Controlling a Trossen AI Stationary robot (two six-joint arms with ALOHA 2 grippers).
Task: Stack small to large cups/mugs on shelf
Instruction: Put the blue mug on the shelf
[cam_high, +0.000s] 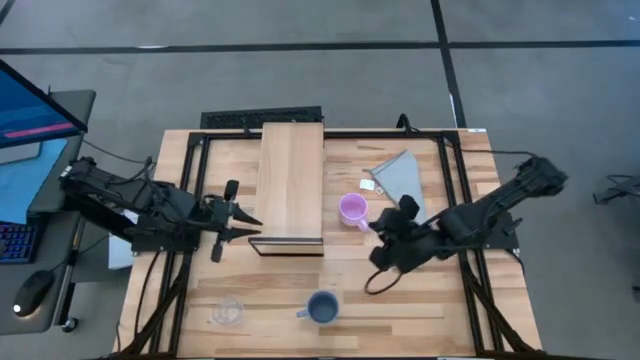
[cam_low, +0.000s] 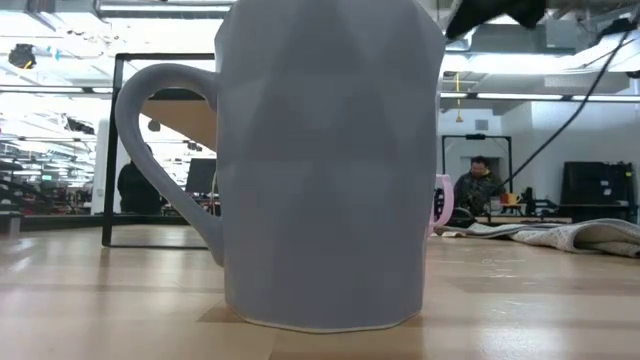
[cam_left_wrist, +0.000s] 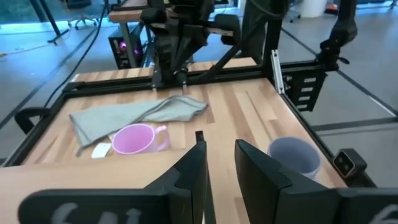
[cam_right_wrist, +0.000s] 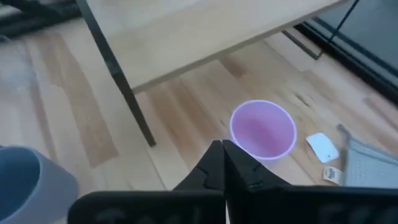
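Right gripper (cam_high: 383, 228) closed beside lilac-purple handled mug (cam_high: 352, 208); left gripper (cam_high: 247, 226) mostly closed near light-wood shelf (cam_high: 290, 175).

Table (cam_high: 440, 300) carries shelf (cam_high: 291, 170), 3 cups (cam_high: 322, 307), grey cloth (cam_high: 402, 176).

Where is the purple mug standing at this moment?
In the high view the purple mug stands on the tabletop right of the shelf, between it and the grey cloth, just ahead of the right claw.
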